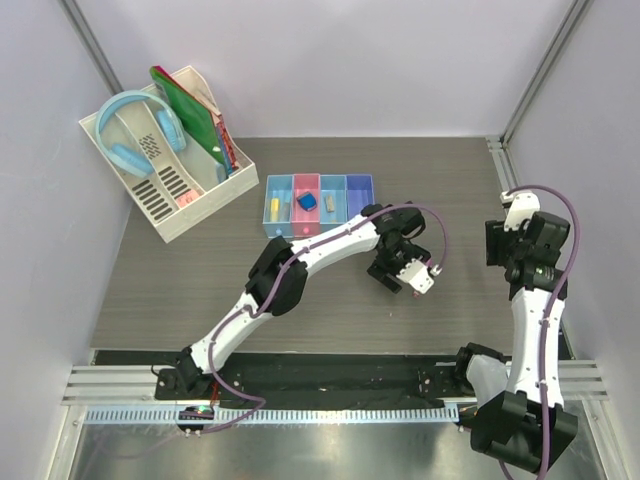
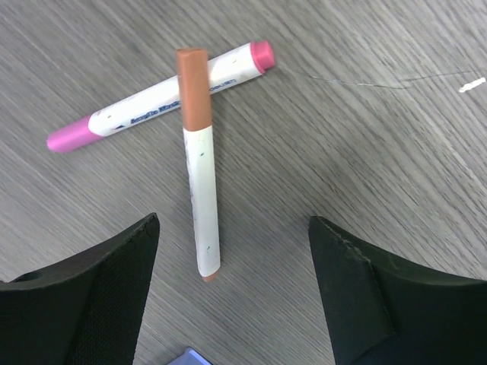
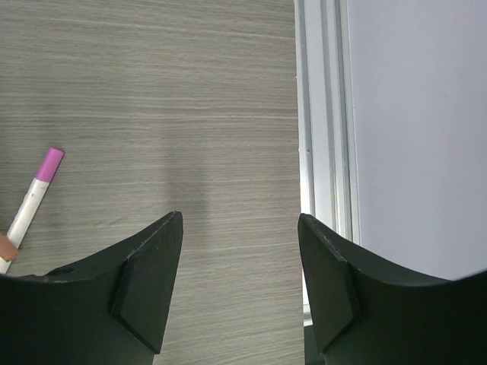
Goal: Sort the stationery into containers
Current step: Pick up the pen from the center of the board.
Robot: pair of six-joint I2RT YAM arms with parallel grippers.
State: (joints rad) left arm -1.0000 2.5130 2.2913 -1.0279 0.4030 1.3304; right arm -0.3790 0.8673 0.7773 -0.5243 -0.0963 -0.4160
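- A grey table point(image 1: 180, 290) is seen below.
- The left gripper point(image 2: 234, 243) is parted and empty; an orange-capped pen point(image 2: 199, 167) is laid at 12 o'clock from it, across a pink-capped pen point(image 2: 144, 110).
- The right gripper point(image 3: 240, 228) is parted, empty.

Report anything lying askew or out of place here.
Two markers lie crossed on the table below the left tool, outside the bins: the brown-capped marker rests across the pink-capped marker. Nothing looks spilled or damaged.

Orange-capped pen point(image 2: 201, 182) across pink-capped pen point(image 2: 144, 110)
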